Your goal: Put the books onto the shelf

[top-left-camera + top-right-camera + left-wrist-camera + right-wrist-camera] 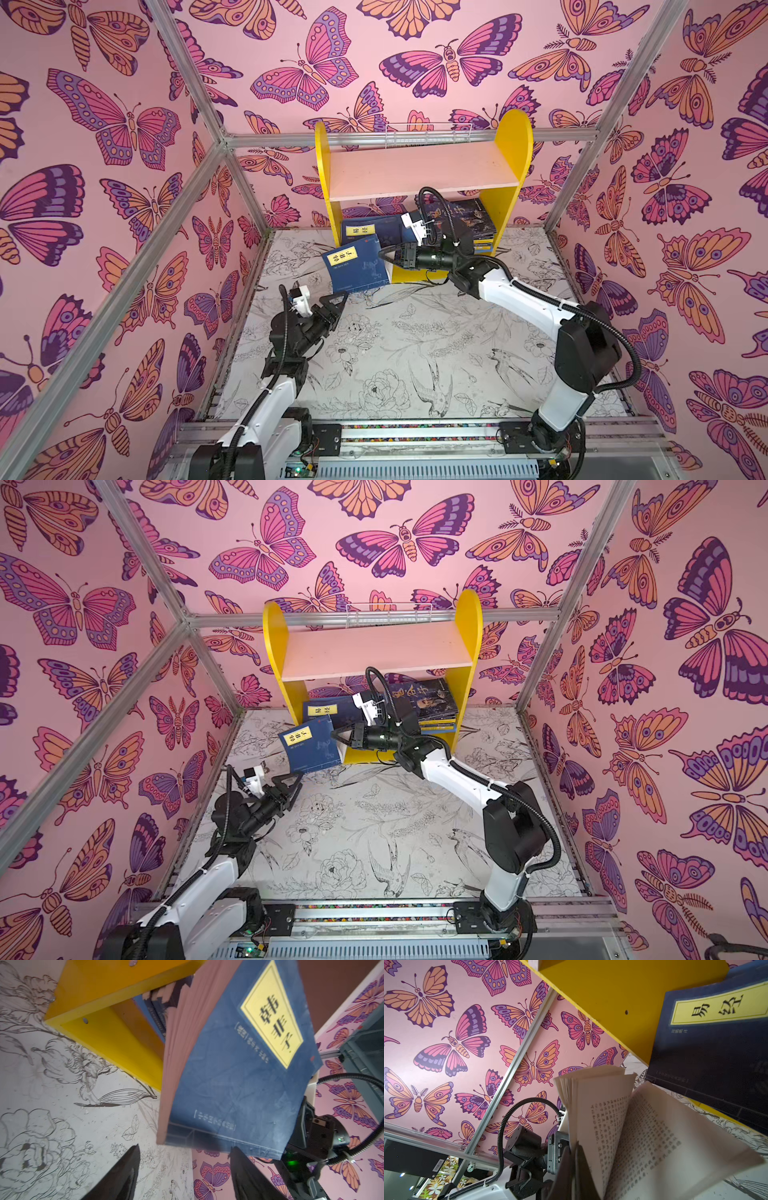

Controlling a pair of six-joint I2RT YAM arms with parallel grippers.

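In both top views my right gripper [384,255] [337,734] is shut on a navy-blue book with a yellow title label [355,266] [309,746]. It holds the book tilted above the table, just in front of the shelf's [419,170] [374,650] lower left corner. The right wrist view shows the jaws [576,1145] pinched on the book's fanned pages [643,1126]. My left gripper [338,301] [293,781] [185,1147] stands open just under the held book's [239,1084] lower corner, apart from it. Another navy book [365,228] [716,1043] and a dark stack [473,220] lie on the lower tier.
A white wire rack [428,135] stands behind the shelf, whose pale pink upper board is bare. The table [415,353] carries a black-and-white flower and bird print. Aluminium frame bars [199,178] and butterfly walls close in both sides and the back.
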